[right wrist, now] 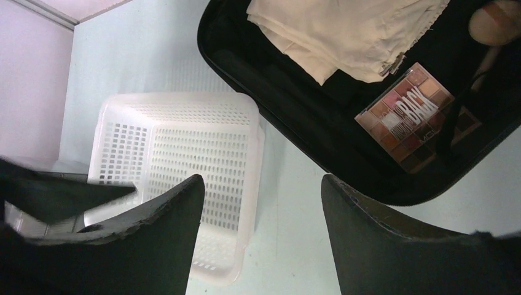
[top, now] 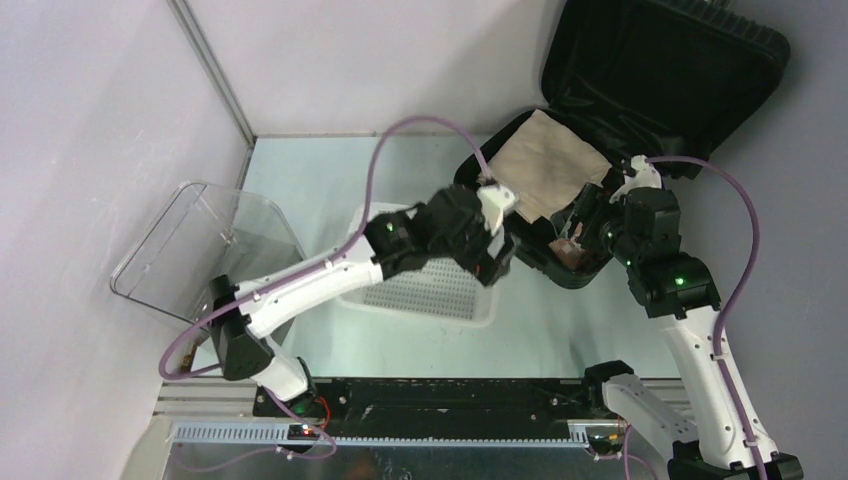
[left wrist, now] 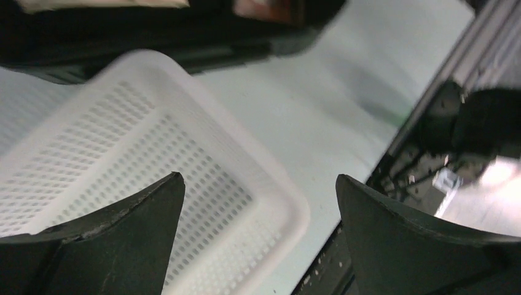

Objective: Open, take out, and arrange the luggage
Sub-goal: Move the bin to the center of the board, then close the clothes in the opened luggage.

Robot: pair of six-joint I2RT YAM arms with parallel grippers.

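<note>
Pale surface holds the open luggage at upper right of the top view, closer to the right gripper than the left gripper over the white basket, both jaws spread, empty.

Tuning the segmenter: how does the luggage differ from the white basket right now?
The luggage is black and solid-shelled; the basket is white and perforated. The luggage is larger than the basket. The luggage, hinged open, holds a beige cloth and a makeup palette; nothing shows in the basket. Both sit on the table.
</note>
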